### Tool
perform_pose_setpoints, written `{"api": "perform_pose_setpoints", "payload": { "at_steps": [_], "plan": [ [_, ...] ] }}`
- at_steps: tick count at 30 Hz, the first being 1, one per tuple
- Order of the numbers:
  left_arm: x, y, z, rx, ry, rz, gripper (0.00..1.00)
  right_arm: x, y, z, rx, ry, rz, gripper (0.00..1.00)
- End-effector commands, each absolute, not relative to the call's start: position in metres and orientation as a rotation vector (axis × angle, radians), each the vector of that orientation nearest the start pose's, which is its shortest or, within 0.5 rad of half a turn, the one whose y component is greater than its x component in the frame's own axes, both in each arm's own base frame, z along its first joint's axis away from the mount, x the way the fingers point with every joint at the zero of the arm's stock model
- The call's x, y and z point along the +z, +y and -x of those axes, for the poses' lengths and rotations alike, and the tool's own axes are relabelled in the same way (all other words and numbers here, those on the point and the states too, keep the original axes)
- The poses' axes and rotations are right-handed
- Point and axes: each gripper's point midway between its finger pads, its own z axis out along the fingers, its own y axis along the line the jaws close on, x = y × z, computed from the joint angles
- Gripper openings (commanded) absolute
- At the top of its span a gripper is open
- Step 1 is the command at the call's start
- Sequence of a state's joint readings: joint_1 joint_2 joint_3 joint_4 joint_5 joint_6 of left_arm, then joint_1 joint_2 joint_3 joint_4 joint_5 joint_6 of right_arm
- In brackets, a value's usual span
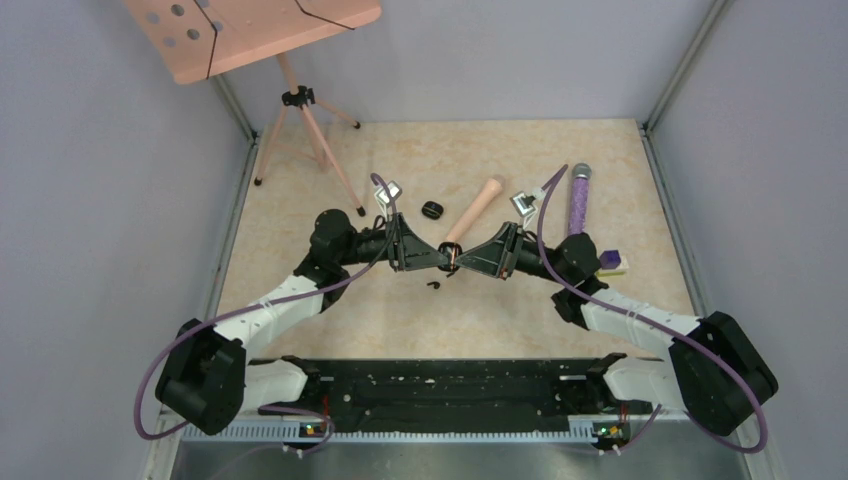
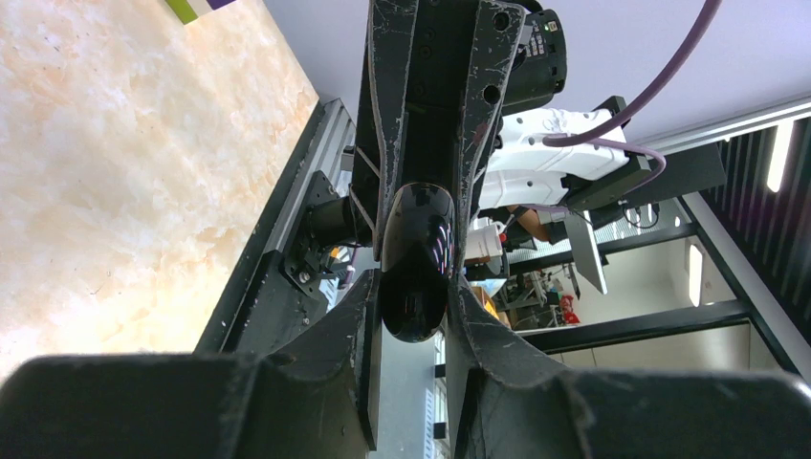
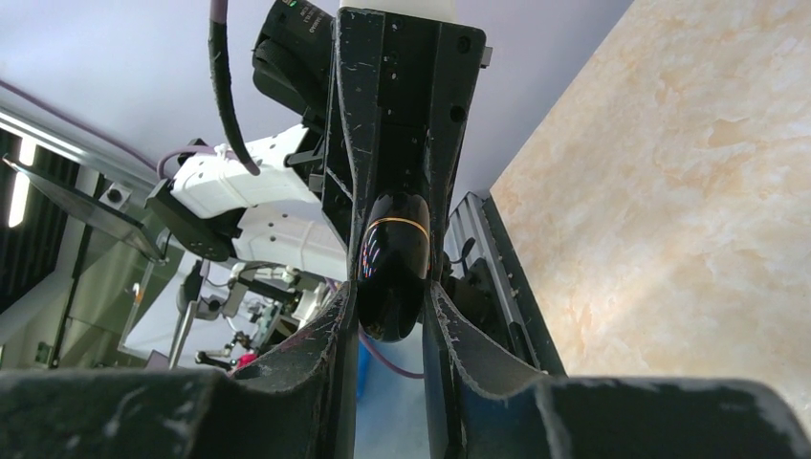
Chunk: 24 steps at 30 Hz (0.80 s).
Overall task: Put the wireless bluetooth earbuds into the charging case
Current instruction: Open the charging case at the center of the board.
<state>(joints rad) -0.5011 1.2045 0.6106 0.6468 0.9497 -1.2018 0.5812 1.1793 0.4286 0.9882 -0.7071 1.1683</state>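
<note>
**Scuffed fingers (image 2: 335, 339) clamp the charging case (image 2: 417, 251) from two sides**

Closest to the eye, the left pincer (image 2: 411, 292) is drawn narrow. Its black fingers press against both flanks of the case, a glossy black pebble standing on end between them. The right pincer (image 3: 390, 295) faces it from the opposite side, and its fingers also lie against the case's sides. Both arms therefore grip the case at once, tip to tip, over the middle of the tabletop (image 1: 620, 170). Just on the near side of that meeting point, toward the arm bases, one tiny black earbud (image 1: 433, 285) lies loose on the tabletop, apart from either pincer. Beyond the pincers are a black rounded lump (image 1: 432, 209) and a wooden handle (image 1: 476, 208). Whether the case's lid is up I cannot tell.
</note>
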Motion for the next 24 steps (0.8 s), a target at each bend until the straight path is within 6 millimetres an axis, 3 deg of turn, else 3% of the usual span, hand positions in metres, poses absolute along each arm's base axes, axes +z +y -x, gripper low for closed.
{"api": "perform_pose_setpoints", "payload": {
  "at_steps": [1,9,11,15,17,20,24],
  "plan": [
    [0.277,-0.291,-0.183,-1.961,1.86,-0.368,0.0,0.278,0.297,-0.186,1.858,1.585,0.294,0.0],
    [0.264,-0.292,-0.187,-1.898,1.918,-0.38,0.02,0.276,0.291,-0.181,1.872,1.585,0.274,0.0],
    [0.257,-0.292,-0.19,-1.864,1.949,-0.371,0.15,0.269,0.29,-0.183,1.836,1.623,0.26,0.0],
    [0.245,-0.292,-0.196,-1.815,2.006,-0.344,0.63,0.255,0.285,-0.188,1.746,1.706,0.221,0.0],
    [0.238,-0.292,-0.201,-1.783,2.035,-0.326,0.77,0.248,0.28,-0.191,1.696,1.753,0.192,0.0],
    [0.224,-0.292,-0.206,-1.74,2.09,-0.297,0.85,0.233,0.273,-0.195,1.604,1.842,0.151,0.0],
    [0.209,-0.291,-0.213,-1.692,2.145,-0.256,0.87,0.225,0.266,-0.196,1.544,1.894,0.13,0.0]
  ]
}}
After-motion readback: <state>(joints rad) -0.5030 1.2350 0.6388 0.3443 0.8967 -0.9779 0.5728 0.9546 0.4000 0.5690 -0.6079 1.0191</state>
